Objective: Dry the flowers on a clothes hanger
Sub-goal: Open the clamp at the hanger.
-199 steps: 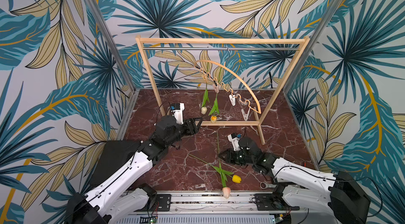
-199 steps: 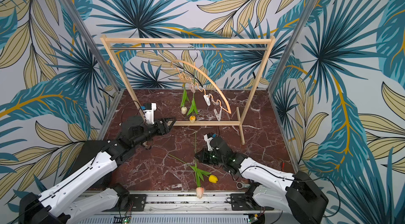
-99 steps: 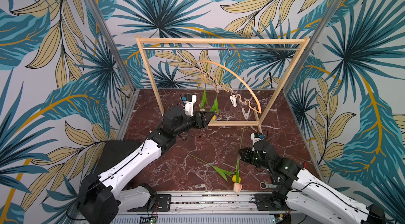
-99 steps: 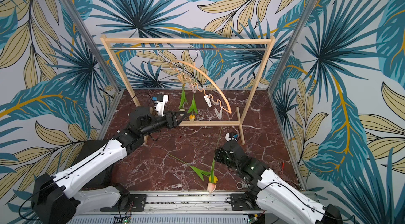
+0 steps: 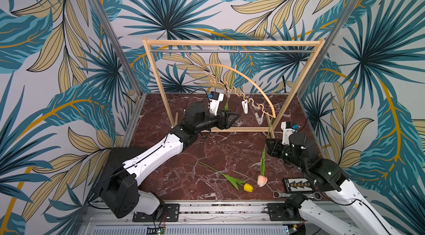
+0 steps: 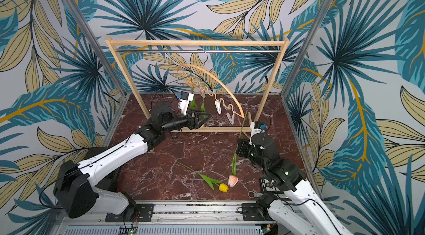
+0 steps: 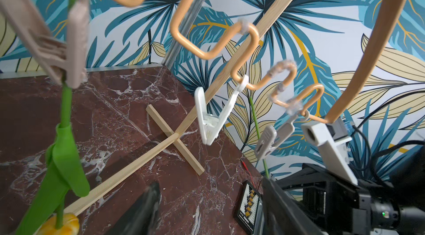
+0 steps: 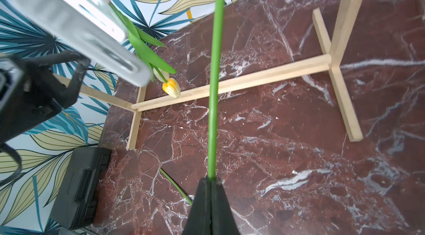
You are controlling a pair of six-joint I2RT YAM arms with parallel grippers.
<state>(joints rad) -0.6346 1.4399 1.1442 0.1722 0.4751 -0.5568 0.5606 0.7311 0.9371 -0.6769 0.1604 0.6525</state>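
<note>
The clothes hanger (image 5: 243,84) hangs tilted from the rack's rail, with two flowers pegged on its left clips. One of them has an orange-yellow head (image 8: 171,87). My right gripper (image 5: 268,147) is shut on the stem of the pink tulip (image 5: 262,180), which hangs head down. Its stem top (image 7: 255,118) stands just by the empty grey clip (image 7: 271,140). The yellow tulip (image 5: 248,187) lies on the table. My left gripper (image 5: 232,117) is open and empty, below the empty white clip (image 7: 210,118).
The wooden rack frame (image 5: 230,42) stands across the back, its foot bars on the marble. A black card (image 5: 297,184) and a wrench (image 5: 279,194) lie front right. A black case (image 8: 80,183) sits at the left edge.
My right arm has lifted the pink tulip off the table and carried it back and right to the hanger's low end. My left arm has reached in under the hanger.
</note>
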